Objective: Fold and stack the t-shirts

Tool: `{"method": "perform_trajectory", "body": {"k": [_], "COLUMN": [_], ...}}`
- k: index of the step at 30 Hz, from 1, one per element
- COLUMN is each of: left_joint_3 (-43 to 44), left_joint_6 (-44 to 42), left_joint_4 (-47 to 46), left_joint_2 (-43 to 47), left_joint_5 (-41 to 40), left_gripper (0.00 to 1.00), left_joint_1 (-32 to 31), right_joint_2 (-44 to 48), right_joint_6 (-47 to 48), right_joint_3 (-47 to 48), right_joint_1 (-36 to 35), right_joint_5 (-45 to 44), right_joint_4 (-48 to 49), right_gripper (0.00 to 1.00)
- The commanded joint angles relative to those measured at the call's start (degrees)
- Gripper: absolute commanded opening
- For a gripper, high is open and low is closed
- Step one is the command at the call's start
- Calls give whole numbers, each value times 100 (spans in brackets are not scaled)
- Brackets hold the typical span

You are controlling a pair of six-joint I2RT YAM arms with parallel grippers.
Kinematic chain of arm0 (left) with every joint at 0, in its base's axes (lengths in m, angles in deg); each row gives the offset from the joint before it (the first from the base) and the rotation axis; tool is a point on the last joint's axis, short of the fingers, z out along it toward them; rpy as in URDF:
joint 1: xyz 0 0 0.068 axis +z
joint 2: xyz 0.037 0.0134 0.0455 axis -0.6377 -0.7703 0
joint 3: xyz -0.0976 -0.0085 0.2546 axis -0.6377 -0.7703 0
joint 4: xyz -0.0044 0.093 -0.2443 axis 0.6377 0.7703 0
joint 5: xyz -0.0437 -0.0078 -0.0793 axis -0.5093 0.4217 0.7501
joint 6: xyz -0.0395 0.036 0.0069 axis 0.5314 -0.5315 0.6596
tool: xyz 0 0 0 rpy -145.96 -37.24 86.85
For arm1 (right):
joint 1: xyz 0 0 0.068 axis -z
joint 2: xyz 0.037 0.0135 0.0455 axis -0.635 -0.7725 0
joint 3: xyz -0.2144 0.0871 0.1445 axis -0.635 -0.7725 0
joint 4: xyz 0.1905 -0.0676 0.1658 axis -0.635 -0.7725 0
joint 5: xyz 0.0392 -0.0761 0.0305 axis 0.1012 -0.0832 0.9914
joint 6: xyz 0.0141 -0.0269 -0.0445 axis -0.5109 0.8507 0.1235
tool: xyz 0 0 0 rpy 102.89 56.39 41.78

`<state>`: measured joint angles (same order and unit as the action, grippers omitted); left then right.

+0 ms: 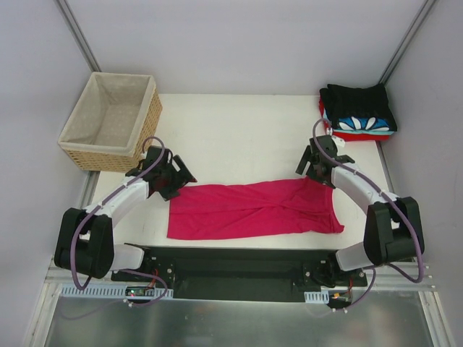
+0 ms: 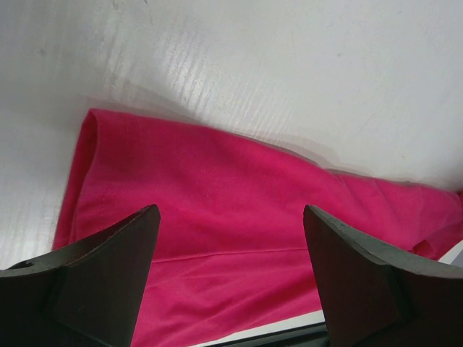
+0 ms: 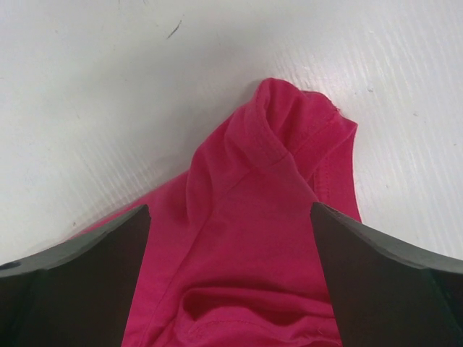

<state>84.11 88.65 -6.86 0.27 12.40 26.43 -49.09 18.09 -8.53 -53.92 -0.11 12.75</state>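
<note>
The left gripper (image 1: 176,178) has its jaws spread wide and holds nothing. In the left wrist view its two dark fingers (image 2: 101,275) stand apart over the left end of the crimson-pink tee (image 1: 253,210), with flat cloth showing between them. The tips are clear of the cloth.

The right gripper (image 1: 318,165) also has its jaws spread wide and holds nothing. In the right wrist view its fingers flank a bunched, hemmed fold of the same tee, and none of it is pinched.

The tee lies stretched left to right across the near half of the table (image 1: 246,130), between the two grippers. A crease runs along its length.

A folded stack sits at the far right corner of the table, well apart from the tee: black shirt (image 1: 358,100) on top, blue-white patterned shirt (image 1: 369,124) beneath it, red shirt (image 1: 346,135) at the bottom.

The wicker basket (image 1: 148,123), lined in beige, stands upright at the far left corner.
</note>
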Motion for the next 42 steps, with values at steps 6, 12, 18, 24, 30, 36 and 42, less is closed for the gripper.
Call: {"method": "perform_trajectory", "body": {"k": [6, 12, 18, 24, 30, 36, 42], "left_joint_3": [-12, -39, -56, -83, -135, -144, -215], "left_joint_6": [84, -4, -21, -30, -21, -4, -48], "left_joint_4": [-383, -383, -383, -392, -392, -436, -436], "left_joint_2": [-258, -276, -311, -302, -302, -302, -223], "left_joint_5": [34, -19, -71, -80, -80, -63, -80], "left_gripper": [80, 80, 80, 80, 80, 80, 80], "left_joint_1": [-78, -78, -78, -78, -78, -78, -78], "right_joint_2": [-578, -886, -860, -333, 422, 801, 1020], "right_joint_6": [181, 163, 155, 155, 198, 286, 163], "right_joint_3": [224, 567, 497, 207, 128, -215, -741], "right_joint_1": [-18, -9, -9, -9, -26, -26, -53], "right_joint_5": [390, 531, 215, -5, -128, -312, 74], "right_joint_4": [1085, 1060, 656, 393, -188, -338, -57], "right_gripper": [97, 98, 98, 98, 99, 99, 93]}}
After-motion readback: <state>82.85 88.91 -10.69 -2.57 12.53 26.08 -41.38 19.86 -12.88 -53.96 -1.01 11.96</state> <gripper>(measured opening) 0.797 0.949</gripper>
